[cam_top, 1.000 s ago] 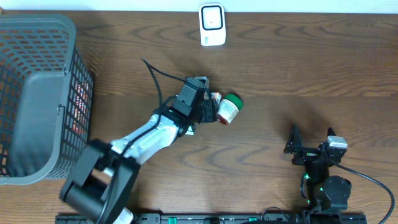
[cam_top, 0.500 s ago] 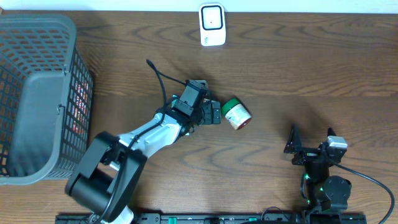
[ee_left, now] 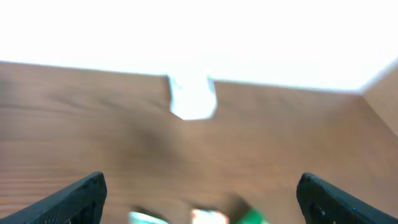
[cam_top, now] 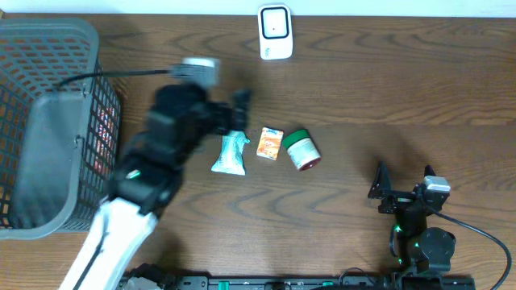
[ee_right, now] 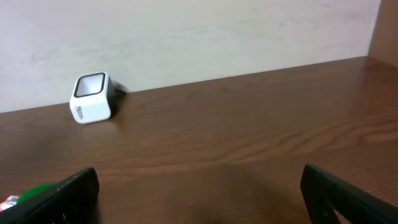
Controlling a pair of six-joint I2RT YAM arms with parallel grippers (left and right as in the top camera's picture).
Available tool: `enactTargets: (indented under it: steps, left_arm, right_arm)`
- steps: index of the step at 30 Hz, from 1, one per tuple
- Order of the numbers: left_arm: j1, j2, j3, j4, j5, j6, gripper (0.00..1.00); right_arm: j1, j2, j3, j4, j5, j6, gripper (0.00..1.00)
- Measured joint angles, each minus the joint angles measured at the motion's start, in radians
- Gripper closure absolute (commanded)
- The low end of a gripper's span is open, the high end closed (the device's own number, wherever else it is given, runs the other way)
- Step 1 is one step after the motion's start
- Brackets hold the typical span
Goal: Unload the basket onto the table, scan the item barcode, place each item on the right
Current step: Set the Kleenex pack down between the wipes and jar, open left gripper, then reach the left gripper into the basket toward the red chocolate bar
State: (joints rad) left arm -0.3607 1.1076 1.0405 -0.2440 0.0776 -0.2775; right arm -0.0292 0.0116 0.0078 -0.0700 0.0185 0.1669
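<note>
Release was complete compared with 1 second earlier: the left jaws, then half open beside the green-lidded jar (cam_top: 302, 150), now stood spread wide and empty. The left arm (cam_top: 173, 137) had pulled back toward the basket (cam_top: 101, 113) and showed blurred. The jar lay on its side on the counter (cam_top: 387, 97), just right of an orange box (cam_top: 270, 143) and a teal pouch (cam_top: 230, 154) that the arm had covered, and well apart from the white scanner (cam_top: 275, 32). The right jaws stayed open, parked at the near edge.
</note>
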Motion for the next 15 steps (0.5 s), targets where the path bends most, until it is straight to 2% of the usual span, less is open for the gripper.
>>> enactTargets:
  steps: [7, 15]
  left_arm:
    - [0.375, -0.174, 0.023, -0.103, -0.066, 0.023, 0.02]
    - [0.804, -0.143, 0.119, -0.127, 0.008, 0.019, 0.02]
  right_arm:
    - [0.000, 0.000, 0.000, 0.000, 0.000, 0.000, 0.01]
    - [0.000, 0.000, 0.000, 0.000, 0.000, 0.000, 0.01]
